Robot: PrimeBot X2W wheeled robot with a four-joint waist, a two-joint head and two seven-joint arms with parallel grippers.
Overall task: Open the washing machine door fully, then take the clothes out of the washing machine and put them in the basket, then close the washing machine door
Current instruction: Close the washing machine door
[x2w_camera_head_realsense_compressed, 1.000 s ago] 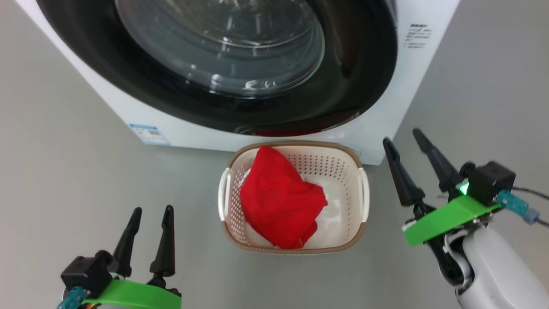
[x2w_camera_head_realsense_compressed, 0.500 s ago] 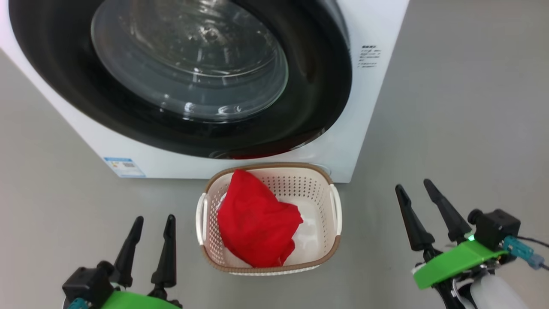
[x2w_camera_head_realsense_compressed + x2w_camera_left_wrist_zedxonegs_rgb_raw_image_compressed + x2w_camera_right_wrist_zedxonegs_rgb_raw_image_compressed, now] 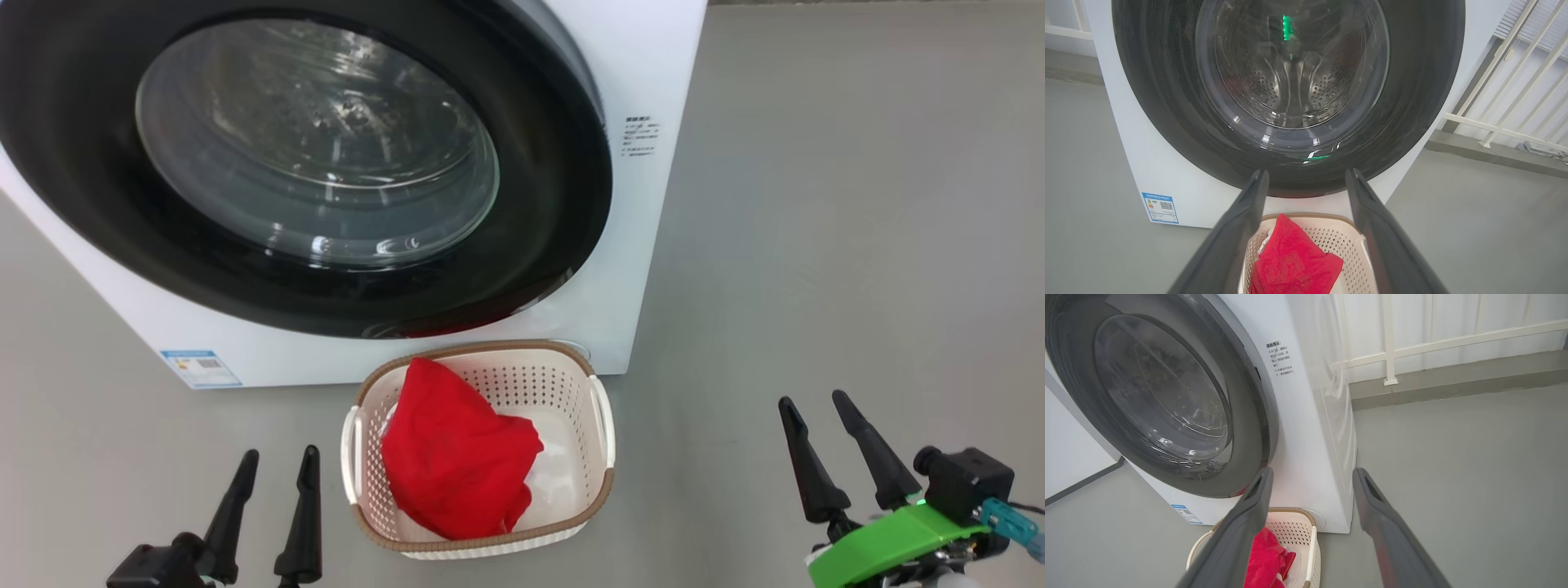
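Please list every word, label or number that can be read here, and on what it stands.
Blue label with a QR code, low on the washing machine front: too small to read.
Black printed lines beside the washing machine door: too blurred to read.
No text can be quoted.

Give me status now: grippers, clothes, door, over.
Left gripper open, empty; right gripper open, empty. Red clothes in basket. Washing machine door looks shut. Nothing blocking.

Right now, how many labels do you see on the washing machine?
2: a blue sticker at its lower left corner and black printed text right of the door. Others may be hidden.
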